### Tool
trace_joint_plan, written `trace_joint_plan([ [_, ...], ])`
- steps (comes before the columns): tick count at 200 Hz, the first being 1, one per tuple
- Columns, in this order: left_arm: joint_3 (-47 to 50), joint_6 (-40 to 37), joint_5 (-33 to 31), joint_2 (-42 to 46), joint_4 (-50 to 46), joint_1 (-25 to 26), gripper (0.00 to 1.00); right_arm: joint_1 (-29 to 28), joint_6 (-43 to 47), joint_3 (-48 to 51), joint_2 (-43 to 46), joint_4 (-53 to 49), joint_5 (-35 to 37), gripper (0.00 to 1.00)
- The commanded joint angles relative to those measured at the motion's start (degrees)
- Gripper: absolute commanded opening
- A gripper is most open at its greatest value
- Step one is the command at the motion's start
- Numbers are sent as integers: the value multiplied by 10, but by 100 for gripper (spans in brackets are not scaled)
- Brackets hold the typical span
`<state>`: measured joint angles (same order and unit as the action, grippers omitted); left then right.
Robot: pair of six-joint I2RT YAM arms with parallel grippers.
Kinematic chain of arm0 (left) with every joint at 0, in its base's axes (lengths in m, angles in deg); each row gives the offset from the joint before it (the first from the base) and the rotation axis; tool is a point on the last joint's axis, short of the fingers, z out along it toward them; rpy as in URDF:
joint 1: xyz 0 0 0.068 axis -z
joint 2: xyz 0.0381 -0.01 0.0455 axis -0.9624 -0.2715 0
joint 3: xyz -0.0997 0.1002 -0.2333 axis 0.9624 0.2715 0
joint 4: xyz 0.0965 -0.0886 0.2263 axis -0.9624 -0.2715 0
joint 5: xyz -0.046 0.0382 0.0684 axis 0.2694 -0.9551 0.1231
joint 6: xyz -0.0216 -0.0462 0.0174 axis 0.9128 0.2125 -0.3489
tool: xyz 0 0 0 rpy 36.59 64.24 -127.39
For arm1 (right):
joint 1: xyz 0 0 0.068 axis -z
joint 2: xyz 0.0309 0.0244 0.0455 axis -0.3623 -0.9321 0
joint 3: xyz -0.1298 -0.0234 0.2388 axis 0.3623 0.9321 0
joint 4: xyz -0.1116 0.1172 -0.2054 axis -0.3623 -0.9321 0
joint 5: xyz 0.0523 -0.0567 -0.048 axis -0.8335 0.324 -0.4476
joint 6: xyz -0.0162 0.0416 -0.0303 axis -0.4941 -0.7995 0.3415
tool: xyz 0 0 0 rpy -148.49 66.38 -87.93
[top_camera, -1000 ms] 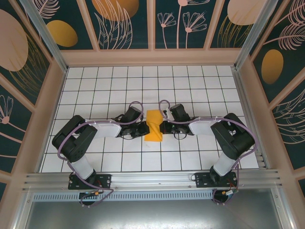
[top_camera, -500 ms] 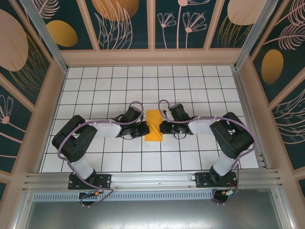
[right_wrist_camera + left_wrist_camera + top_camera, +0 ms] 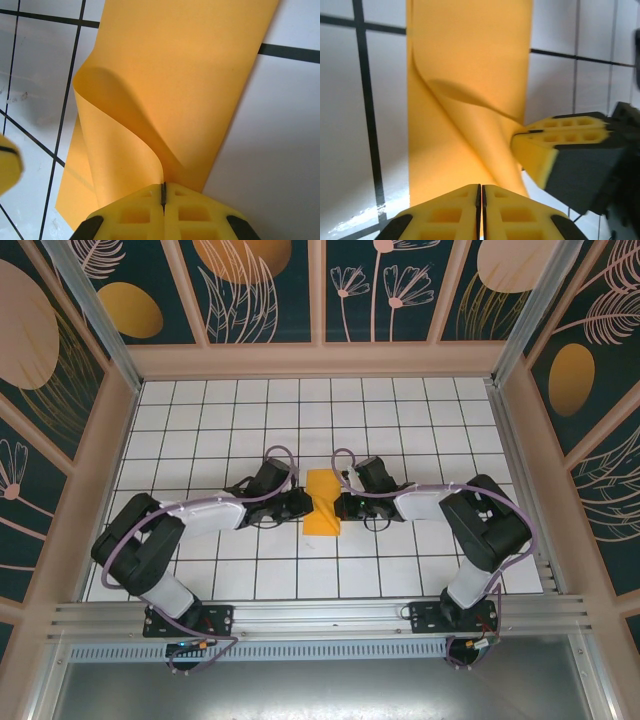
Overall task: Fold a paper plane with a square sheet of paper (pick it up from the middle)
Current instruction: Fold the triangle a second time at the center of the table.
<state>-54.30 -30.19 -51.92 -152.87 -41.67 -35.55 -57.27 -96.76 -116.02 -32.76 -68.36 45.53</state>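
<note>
The square sheet of paper (image 3: 322,490) lies orange-yellow at the middle of the white grid table, narrowed to a waist between the two grippers. My left gripper (image 3: 304,506) is slightly open at its left side. My right gripper (image 3: 339,505) is shut on its right side. In the left wrist view the sheet (image 3: 470,60) curls up in a diagonal fold from my left gripper (image 3: 481,189) to the right gripper's fingers (image 3: 560,137). In the right wrist view the sheet (image 3: 190,65) bulges up from my right gripper (image 3: 163,187). A left fingertip (image 3: 7,167) shows at the edge. The paper plane is not folded yet.
The tiled table (image 3: 400,420) is boxed in by pinkish frame walls with dark leafy wallpaper on three sides. An aluminium rail (image 3: 320,615) with both arm bases runs along the near edge. Both forearms lie low across the table towards the centre.
The left arm's elbow has swung out to the left and lower, and its gripper has lifted slightly. The sheet looks about the same at its middle. The right arm is still.
</note>
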Motion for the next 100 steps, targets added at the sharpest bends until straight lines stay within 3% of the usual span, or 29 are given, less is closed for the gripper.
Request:
trace_joint_plan([
  [1,15,37,-7,23,53,1,11,4,14,-6,-20,-14,12,0],
  [100,31,150,24,-48,234,1,22,3,2,3,-16,0,-7,0],
])
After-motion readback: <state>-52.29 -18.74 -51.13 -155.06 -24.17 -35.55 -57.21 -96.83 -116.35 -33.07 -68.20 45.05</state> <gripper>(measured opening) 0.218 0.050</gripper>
